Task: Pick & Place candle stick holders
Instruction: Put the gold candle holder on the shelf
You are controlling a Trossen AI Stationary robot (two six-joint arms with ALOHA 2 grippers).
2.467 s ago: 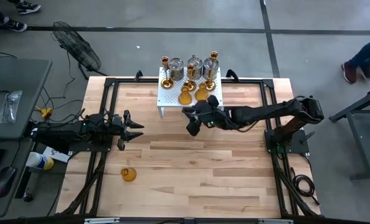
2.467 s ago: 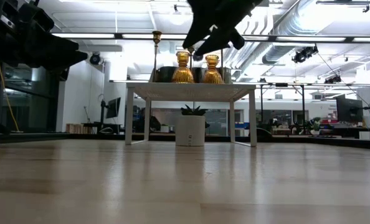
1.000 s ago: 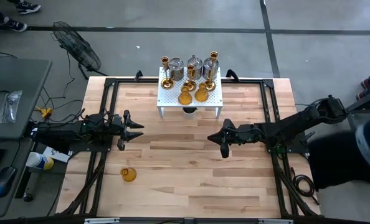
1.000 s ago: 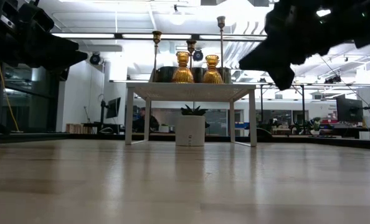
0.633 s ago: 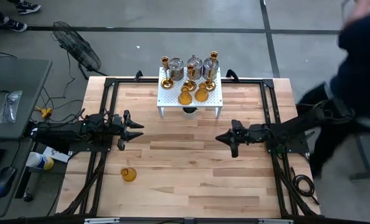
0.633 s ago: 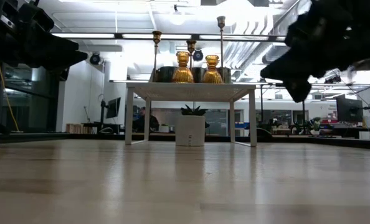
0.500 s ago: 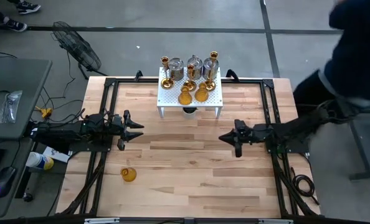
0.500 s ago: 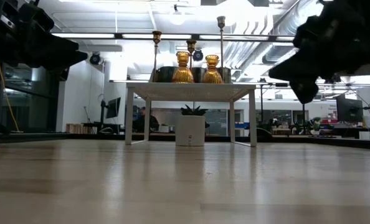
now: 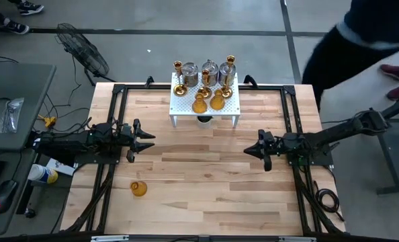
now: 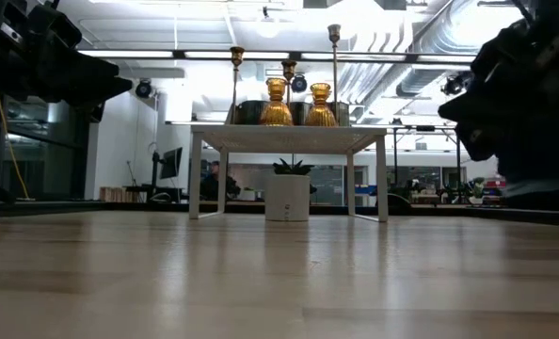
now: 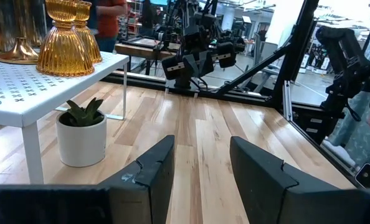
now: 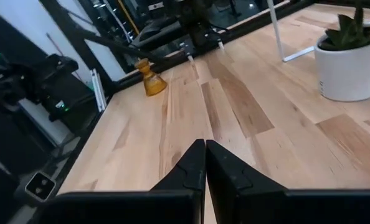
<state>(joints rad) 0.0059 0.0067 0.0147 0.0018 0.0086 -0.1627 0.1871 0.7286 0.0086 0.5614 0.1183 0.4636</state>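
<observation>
High view, amber holder (image 9: 138,188) near table edge (image 9: 85,202)

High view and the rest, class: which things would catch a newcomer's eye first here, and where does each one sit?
The cluster of gold, amber and silvery candle stick holders crowding the white rack at the table's far edge stands out first. Next, one lone amber holder stands apart on the wood near the front left. The left gripper and right gripper face each other across the table, holding nothing.
</observation>
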